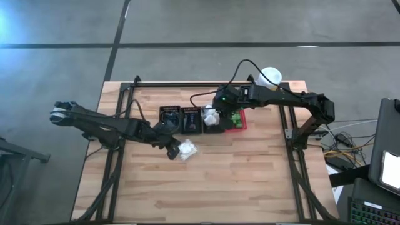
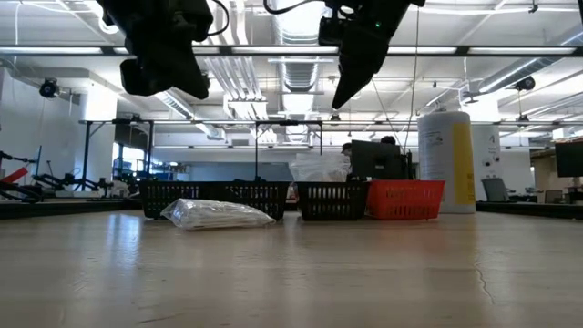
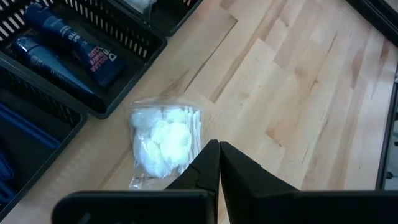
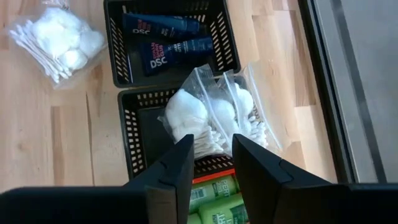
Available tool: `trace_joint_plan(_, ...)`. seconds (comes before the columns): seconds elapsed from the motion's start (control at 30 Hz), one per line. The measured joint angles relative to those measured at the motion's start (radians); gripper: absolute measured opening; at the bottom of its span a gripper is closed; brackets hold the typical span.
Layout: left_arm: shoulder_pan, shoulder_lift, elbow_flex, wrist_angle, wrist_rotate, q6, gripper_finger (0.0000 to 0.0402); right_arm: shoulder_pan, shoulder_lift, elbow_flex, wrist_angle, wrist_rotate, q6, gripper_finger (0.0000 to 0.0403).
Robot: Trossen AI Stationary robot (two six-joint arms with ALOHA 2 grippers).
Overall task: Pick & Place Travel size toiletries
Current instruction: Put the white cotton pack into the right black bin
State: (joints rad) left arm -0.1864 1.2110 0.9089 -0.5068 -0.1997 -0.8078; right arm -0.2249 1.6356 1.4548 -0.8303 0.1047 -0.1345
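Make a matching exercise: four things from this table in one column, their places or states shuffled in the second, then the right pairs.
1. dark blue tubes
2. green bottles
3. clear bag of cotton
4. left pincer

A. red basket
B. loose on the wooden table
C. shut
D. black basket

Pairs: 1-D, 2-A, 3-B, 4-C

Bare table (image 1: 237,181) lies open before the baskets (image 1: 190,119); canister (image 1: 270,77) apparently blocks behind.

light: bright, even, from ceiling strips (image 2: 301,50) | glare: table (image 2: 291,264) sheen | shadows: faint | blur: background perhaps soft
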Motion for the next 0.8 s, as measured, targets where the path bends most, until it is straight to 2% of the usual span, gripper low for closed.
trace_joint_plan(0.37,0.000,0.000,0.000,0.000,0.000,0.000,0.0014,0.005,0.000,0.000,0.017,0.003,0.031,0.0085)
trace_joint_plan(0.67,0.000,0.000,0.000,-0.001,0.000,0.000,0.0014,0.072,0.000,0.005,0.028,0.007,0.075,0.0073)
trace_joint_plan(0.8,0.001,0.000,0.000,-0.001,0.000,0.000,0.0014,0.102,0.000,0.005,0.017,0.052,0.110,0.0080)
